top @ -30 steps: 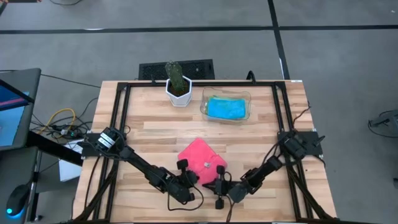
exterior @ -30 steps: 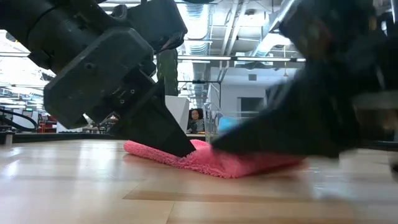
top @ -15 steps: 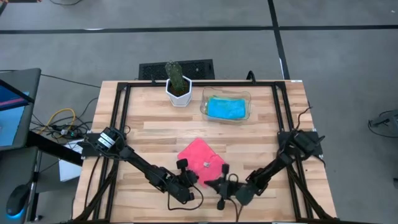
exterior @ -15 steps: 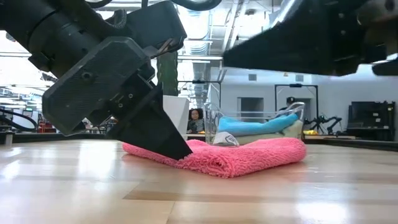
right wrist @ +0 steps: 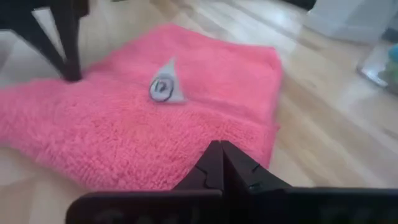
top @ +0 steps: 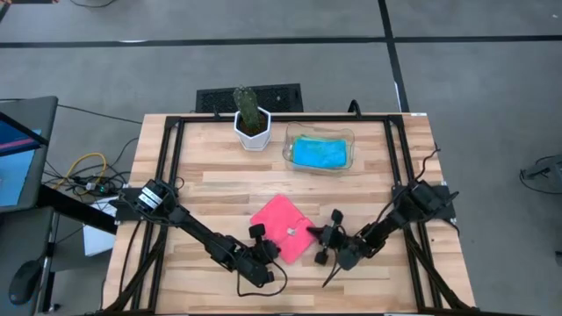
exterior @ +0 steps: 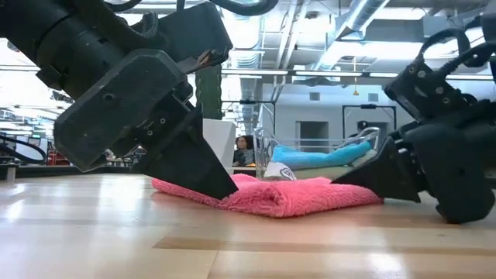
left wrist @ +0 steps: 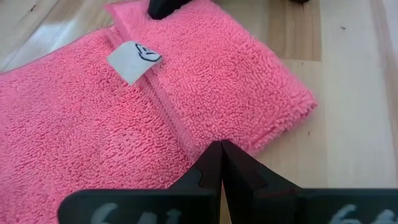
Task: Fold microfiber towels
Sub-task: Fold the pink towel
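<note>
Pink towel: a hot pink microfiber towel [top: 283, 226] lies folded on the wooden table [top: 219, 180], near the front edge and about midway across. Seen from above it sits turned like a diamond, its long axis running diagonally from the back left toward the front right.
Towel detail: a small white label [left wrist: 133, 59] lies on its upper face beside a stitched hem; the folded edge looks thick and rounded in the low view.
Left claw: the left claw [top: 268, 253] is closed, its fingertips pressed together and resting on the towel's front corner.
Right claw: the right claw [top: 313, 233] is closed with nothing between its fingers, low over the table and just at the towel's right edge.
Container: a clear plastic tray [top: 348, 139] stands at the back of the table, well apart from the pink towel.
Tray contents: a turquoise blue towel [top: 318, 154] lies bunched inside the tray.
Other things: a cactus in a white pot [top: 251, 119] stands just left of the tray.
Room behind: a person [exterior: 245, 147] sits far off beyond the table, seen in the low view.
</note>
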Robot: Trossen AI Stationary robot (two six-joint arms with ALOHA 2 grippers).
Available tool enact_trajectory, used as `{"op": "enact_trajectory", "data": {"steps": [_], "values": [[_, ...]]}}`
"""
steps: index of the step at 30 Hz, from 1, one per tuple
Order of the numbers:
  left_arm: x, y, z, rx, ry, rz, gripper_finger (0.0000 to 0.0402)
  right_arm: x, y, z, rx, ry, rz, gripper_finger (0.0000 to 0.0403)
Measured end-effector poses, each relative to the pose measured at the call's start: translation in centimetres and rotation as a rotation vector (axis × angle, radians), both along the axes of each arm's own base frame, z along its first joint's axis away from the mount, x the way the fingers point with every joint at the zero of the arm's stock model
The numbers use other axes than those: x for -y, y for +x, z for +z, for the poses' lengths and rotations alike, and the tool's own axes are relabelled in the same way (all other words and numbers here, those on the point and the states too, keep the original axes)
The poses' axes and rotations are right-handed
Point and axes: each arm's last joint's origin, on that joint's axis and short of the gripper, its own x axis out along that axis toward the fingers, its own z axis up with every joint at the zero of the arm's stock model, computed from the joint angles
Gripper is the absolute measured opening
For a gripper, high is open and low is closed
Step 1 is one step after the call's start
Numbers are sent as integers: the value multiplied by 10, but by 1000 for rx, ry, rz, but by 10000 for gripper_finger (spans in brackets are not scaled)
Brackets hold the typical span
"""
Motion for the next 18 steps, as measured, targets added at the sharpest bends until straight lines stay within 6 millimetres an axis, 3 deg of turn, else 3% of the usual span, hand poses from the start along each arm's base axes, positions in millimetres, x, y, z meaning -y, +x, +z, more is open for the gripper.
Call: {"op": "enact_trajectory", "data": {"steps": [4,9,12,14,18], "values": [[0,0,0,1,-1,0,0,-1,3,4,8,-42,15,21],[1,0,0,1,-1,-2,0,-9,8,37,129,-97,32,15],[1,0,0,2,-3,0,0,-18,23,53,230,-14,147,15],[1,0,0,3,-3,0,0,-28,35,52,229,6,240,18],[1,0,0,2,-3,0,0,-47,57,27,118,-26,327,15]]}}
